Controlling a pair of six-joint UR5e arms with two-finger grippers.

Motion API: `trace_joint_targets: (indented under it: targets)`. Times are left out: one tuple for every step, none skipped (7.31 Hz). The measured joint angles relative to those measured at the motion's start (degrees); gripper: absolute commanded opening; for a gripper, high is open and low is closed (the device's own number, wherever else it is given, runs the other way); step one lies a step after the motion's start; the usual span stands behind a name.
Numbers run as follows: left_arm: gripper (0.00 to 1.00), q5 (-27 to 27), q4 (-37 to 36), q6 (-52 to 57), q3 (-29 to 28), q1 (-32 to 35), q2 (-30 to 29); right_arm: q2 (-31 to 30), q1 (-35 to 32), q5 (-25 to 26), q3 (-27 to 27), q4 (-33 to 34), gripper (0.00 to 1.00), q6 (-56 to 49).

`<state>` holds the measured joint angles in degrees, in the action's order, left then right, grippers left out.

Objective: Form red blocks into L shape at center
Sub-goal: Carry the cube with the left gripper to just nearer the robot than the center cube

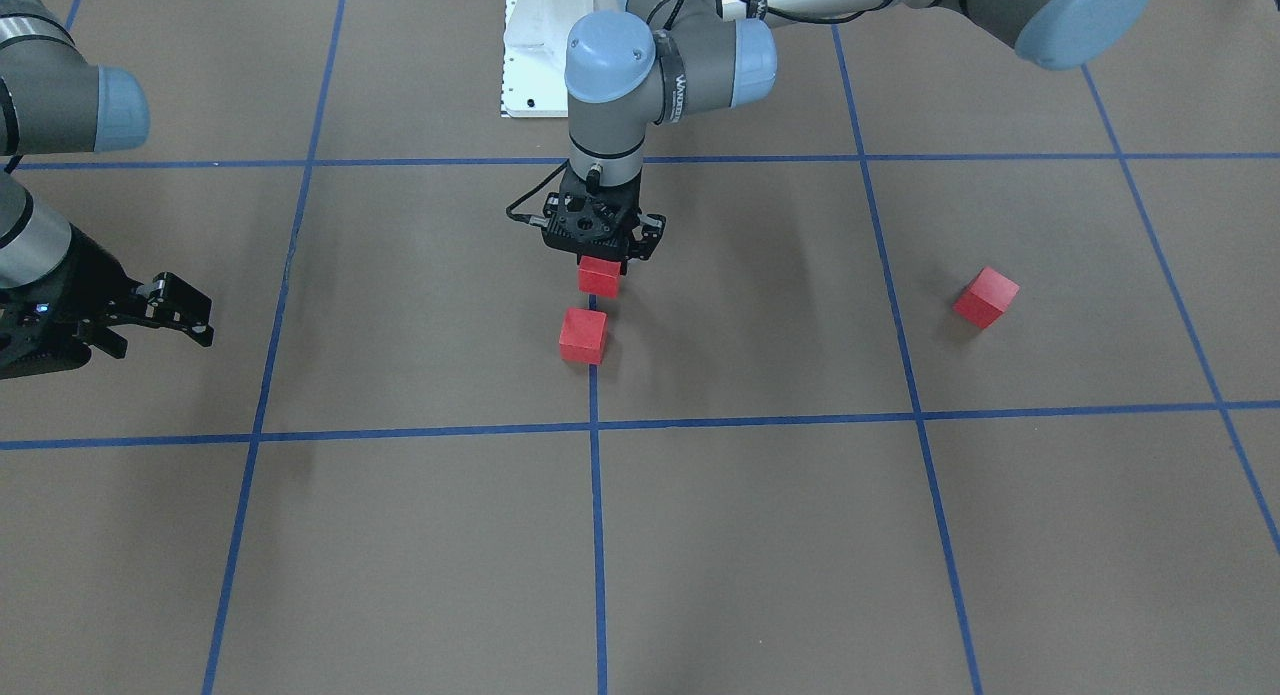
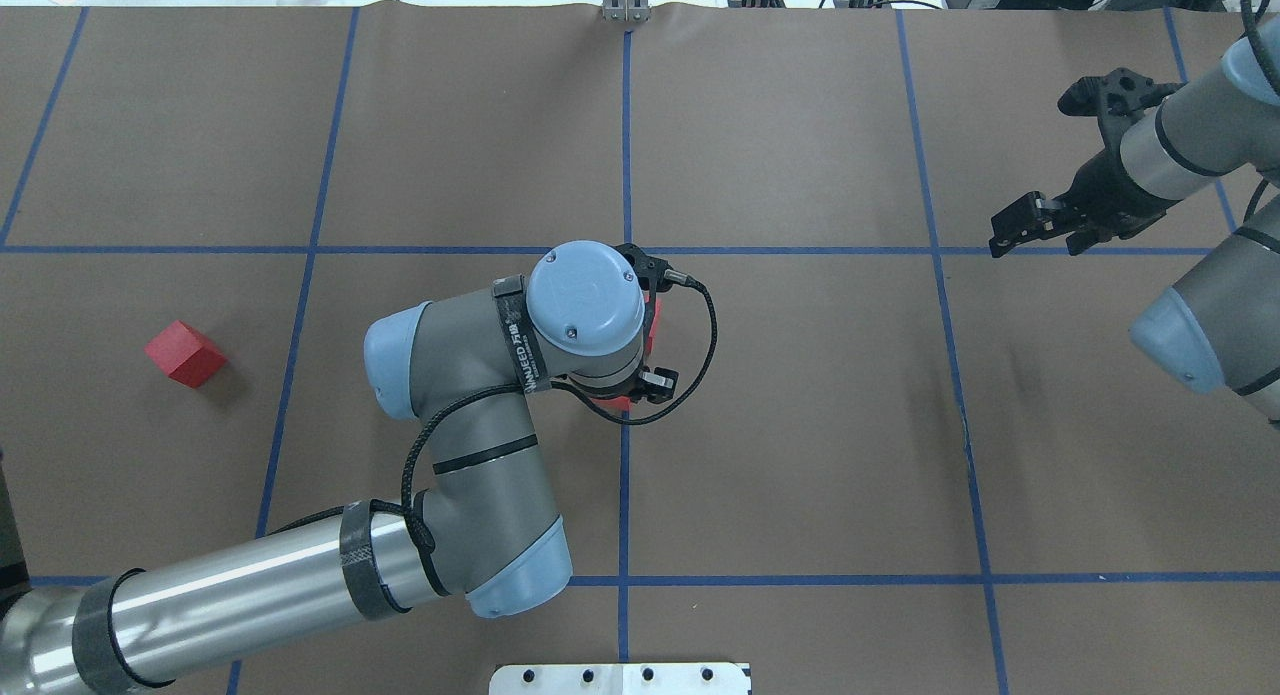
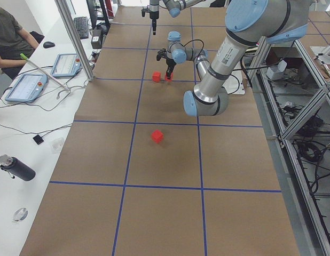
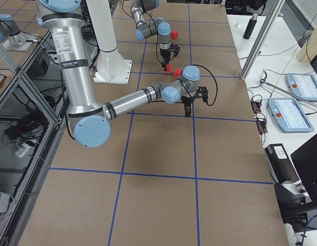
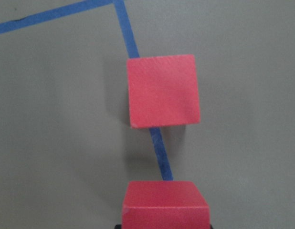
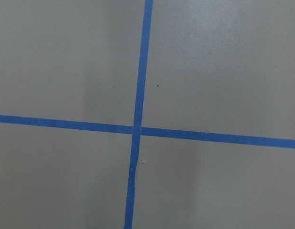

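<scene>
In the front-facing view the left gripper (image 1: 600,263) is clamped on the first red block (image 1: 599,276), at the middle blue tape line (image 1: 597,495). The second red block (image 1: 583,335) lies on this line, near. The third red block (image 1: 986,297) sits well apart, on the robot's left side. The right gripper (image 1: 150,320) hangs far aside — fingers apart. In the left wrist view the two central blocks do not touch — tape shows between them
</scene>
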<state>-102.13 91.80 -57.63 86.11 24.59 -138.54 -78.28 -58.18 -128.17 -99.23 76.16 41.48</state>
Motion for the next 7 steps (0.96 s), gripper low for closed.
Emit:
trace_joint_targets:
  targets:
    - [0.00, 0.0, 0.2, -0.4, -1.6, 0.2, -0.9, 0.0, 0.0, 0.0, 0.0, 0.0, 0.99, 0.0]
    - [0.00, 0.0, 0.4, -0.7, -3.0, 0.3, -1.6, 0.0, 0.0, 0.0, 0.0, 0.0, 0.99, 0.0]
    - [0.00, -0.1, 0.5, -1.5, -4.4, 0.4, -2.6, 0.1, 0.1, 0.0, 0.1, 0.0, 0.99, 0.0]
    - [0.00, -0.1, 1.0, -2.7, -5.4, 0.5, -3.3, 0.1, 0.1, 0.0, 0.1, 0.0, 0.99, 0.0]
    - [0.00, -0.1, 1.7, -3.4, -5.9, 0.7, -3.6, 0.1, 0.2, 0.0, 0.1, 0.0, 0.99, 0.0]
    - [0.00, -0.1, 2.1, -3.7, -6.4, 1.0, -3.6, 0.1, 0.3, 0.0, 0.2, 0.0, 0.99, 0.0]
    - [0.00, -0.1, 2.6, -4.0, -6.9, 1.2, -3.6, 0.1, 0.4, 0.0, 0.2, 0.0, 0.99, 0.0]
